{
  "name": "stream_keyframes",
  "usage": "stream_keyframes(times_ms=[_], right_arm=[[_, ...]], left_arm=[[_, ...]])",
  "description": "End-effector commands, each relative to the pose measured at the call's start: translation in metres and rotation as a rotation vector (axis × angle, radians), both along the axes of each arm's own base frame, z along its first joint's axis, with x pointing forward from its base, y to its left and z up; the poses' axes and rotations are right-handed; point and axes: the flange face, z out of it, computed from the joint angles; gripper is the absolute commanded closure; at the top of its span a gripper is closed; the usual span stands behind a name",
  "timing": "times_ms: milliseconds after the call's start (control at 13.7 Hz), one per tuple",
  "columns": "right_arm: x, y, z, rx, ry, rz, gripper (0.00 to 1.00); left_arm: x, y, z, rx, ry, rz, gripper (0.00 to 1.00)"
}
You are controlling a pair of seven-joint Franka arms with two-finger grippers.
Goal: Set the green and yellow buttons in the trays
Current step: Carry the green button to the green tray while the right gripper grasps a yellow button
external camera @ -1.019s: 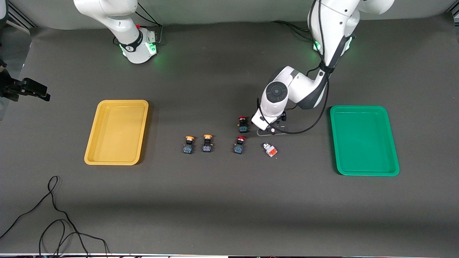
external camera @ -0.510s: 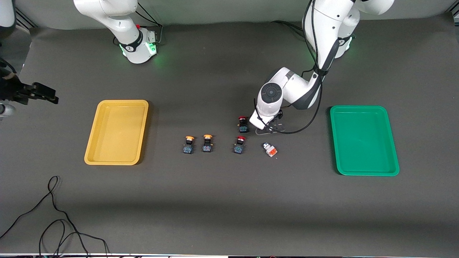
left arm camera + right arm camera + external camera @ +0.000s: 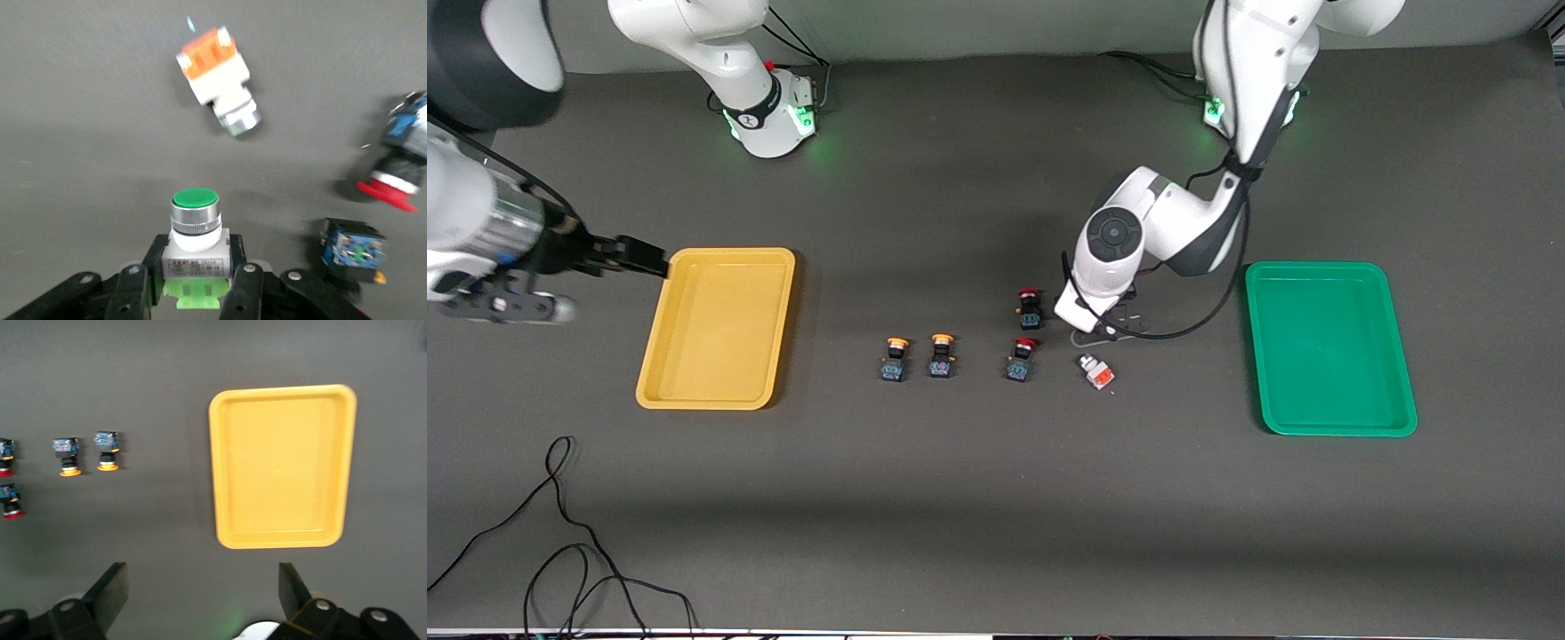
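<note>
**Both trays empty; first button just gripped**

Neither the shallow yellow plastic tray [image 3: 716,327] nor the green plastic tray [image 3: 1329,348] holds anything. The left pincer [image 3: 197,288], down at the dark surface [image 3: 978,498], pinches the green-capped white button [image 3: 195,230] by its body. The orange-faced white button [image 3: 1096,372] and two yellow-capped black buttons [image 3: 918,356] lie loose nearby. The right pincer [image 3: 203,590] hangs spread beside the yellow tray.
</note>
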Motion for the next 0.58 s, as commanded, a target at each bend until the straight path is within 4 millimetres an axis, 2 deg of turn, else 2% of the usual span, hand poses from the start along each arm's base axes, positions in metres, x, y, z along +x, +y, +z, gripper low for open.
stream_keyframes(times_ms=[0, 73, 218, 291, 364, 510], right_arm=[[0.02, 0.043, -0.032, -0.015, 0.011, -0.059, 0.0], [0.025, 0.056, -0.046, -0.02, 0.013, -0.064, 0.0], [0.033, 0.079, -0.075, -0.031, 0.017, -0.061, 0.0], [0.037, 0.097, -0.095, -0.044, 0.024, -0.078, 0.0], [0.04, 0.115, -0.116, -0.055, 0.021, -0.093, 0.0], [0.045, 0.137, -0.154, -0.062, 0.011, -0.082, 0.0]], left_arm=[[0.015, 0.026, 0.096, -0.027, 0.02, -0.029, 0.75], [0.02, 0.04, 0.123, -0.055, 0.039, -0.056, 0.76], [0.033, 0.09, 0.164, -0.09, 0.067, -0.077, 0.76], [0.037, 0.115, 0.179, -0.097, 0.069, -0.08, 0.76], [0.042, 0.144, 0.189, -0.099, 0.081, -0.09, 0.76], [0.049, 0.193, 0.201, -0.094, 0.094, -0.14, 0.76]])
